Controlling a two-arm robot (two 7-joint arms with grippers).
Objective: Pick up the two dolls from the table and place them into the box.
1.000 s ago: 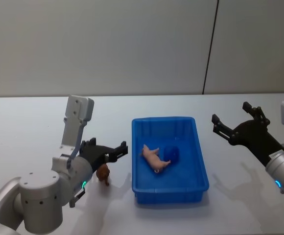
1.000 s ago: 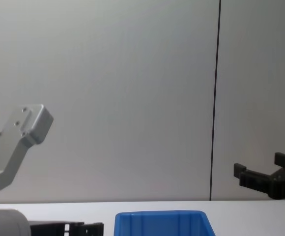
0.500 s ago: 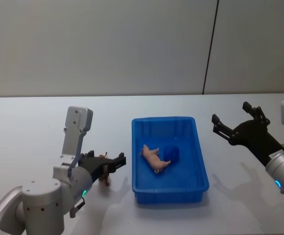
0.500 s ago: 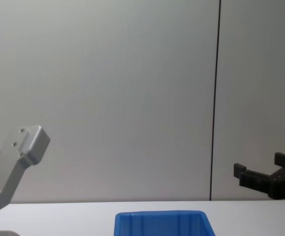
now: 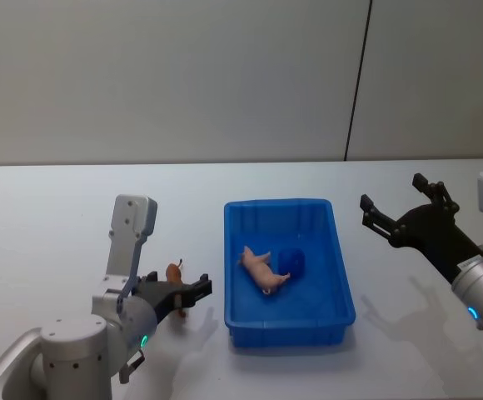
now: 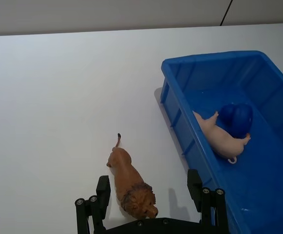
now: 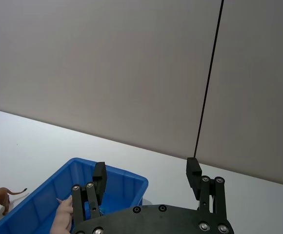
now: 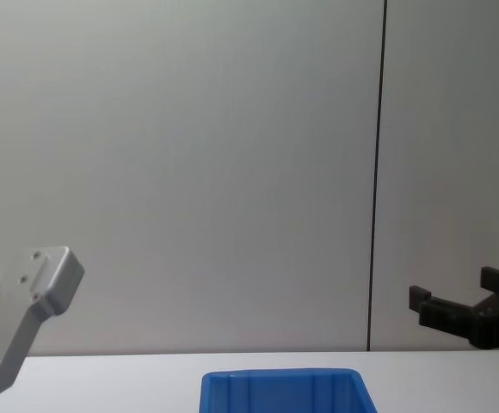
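Observation:
A brown lion doll (image 6: 128,179) stands on the white table (image 6: 49,97) just left of the blue box (image 6: 214,63). My left gripper (image 6: 148,180) is open, one finger on each side of the lion, not closed on it. From the head view the lion (image 5: 173,272) is partly hidden behind that gripper (image 5: 183,292). A pink pig doll (image 5: 262,269) lies inside the box (image 5: 290,202) beside a blue object (image 5: 291,261). My right gripper (image 5: 391,192) hovers open to the right of the box, holding nothing; it also appears in its own wrist view (image 7: 146,170) and the chest view (image 8: 452,292).
The box rim (image 8: 280,377) shows at the bottom of the chest view, with the left arm's grey link (image 8: 26,292) at the left. A grey wall stands behind the table. Bare tabletop (image 5: 58,217) lies left of and behind the lion.
My left arm has sunk lower and drawn back toward me, bringing its open gripper down around the lion. The right arm, box and pig have not moved.

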